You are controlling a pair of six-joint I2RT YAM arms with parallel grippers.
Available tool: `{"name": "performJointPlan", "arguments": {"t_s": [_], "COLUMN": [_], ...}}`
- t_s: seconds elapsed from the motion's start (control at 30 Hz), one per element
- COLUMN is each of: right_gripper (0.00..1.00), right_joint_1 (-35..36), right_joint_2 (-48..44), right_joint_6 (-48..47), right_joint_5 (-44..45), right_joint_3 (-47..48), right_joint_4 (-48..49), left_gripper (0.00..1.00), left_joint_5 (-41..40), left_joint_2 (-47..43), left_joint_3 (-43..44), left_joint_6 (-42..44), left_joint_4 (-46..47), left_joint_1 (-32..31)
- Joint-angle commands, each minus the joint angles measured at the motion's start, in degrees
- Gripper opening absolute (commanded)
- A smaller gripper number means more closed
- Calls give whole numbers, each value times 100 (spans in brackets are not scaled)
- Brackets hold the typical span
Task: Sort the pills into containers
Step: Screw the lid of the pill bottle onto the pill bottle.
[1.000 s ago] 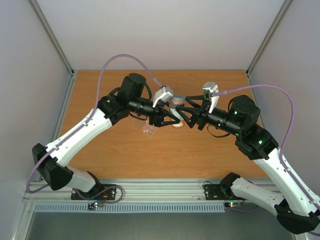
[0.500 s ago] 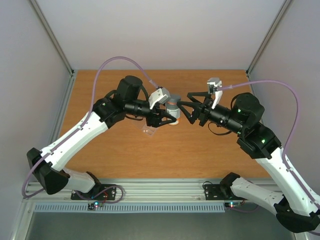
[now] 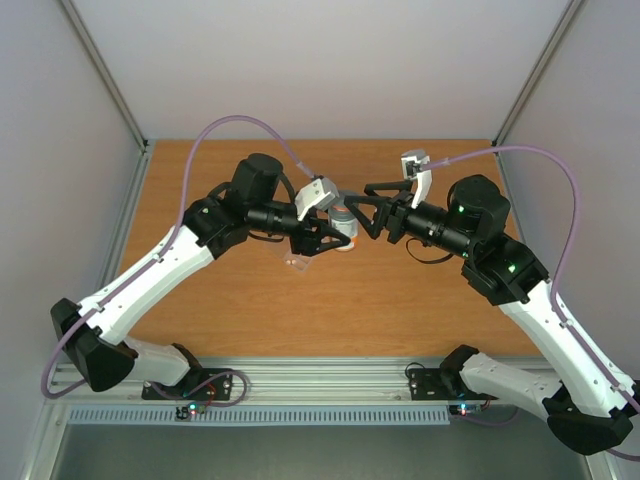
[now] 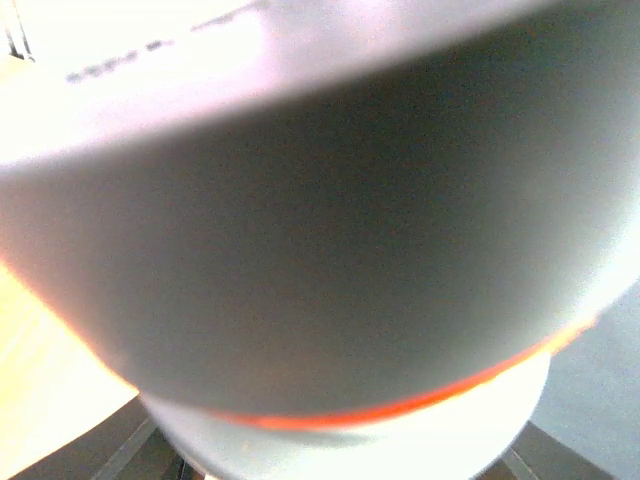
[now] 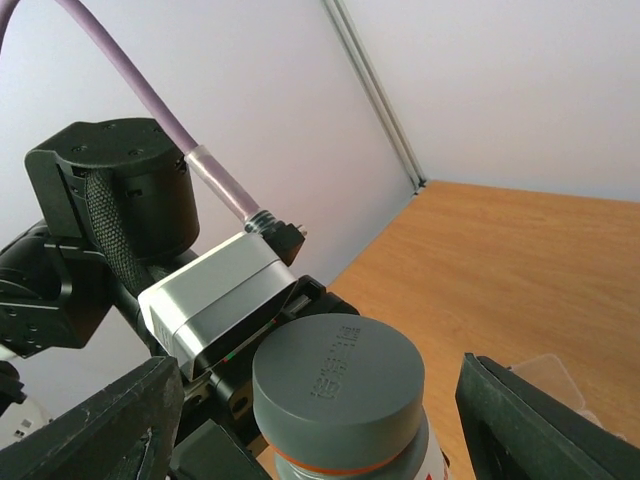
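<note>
**A:** Why's one arm gripping the bottle (image 3: pixel 343 225)?

**B:** I reckon the left jaws clamp it so the right jaws, apart either side of the grey cap (image 5: pixel 338 375), can twist it off. Cap end up, long axis near upright. No pills showing; the pill box (image 3: pixel 297 262) sits on the desk (image 3: pixel 420 300) just beside.

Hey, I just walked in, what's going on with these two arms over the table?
The left gripper holds a pill bottle by its body, apparently lifted off the wooden table. The right gripper faces it with jaws open, one on each side of the bottle's grey cap, not gripping it. The cap is on the bottle. A clear pill box lies on the table below the left gripper.
</note>
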Motion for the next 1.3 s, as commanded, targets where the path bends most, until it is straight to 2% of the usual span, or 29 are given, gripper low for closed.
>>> {"name": "performJointPlan", "arguments": {"t_s": [0.0,1.0,1.27], "right_gripper": [76,61,46], "right_joint_1": [-30,-39,-125], "right_joint_2": [16,340,477], "right_joint_6": [130,140,28], "right_joint_5": [-97,-441,-667], "right_joint_3": [-46,-49,38], "right_joint_4": [81,226,156], "left_gripper": [1,1,1], "left_joint_5": [25,-248,-391], "left_joint_2": [-227,-139,-73], "left_joint_3": [0,18,84], "left_joint_6": [117,283,367], "left_joint_4": [207,60,0], "left_joint_1": [-4,-106,-178]}}
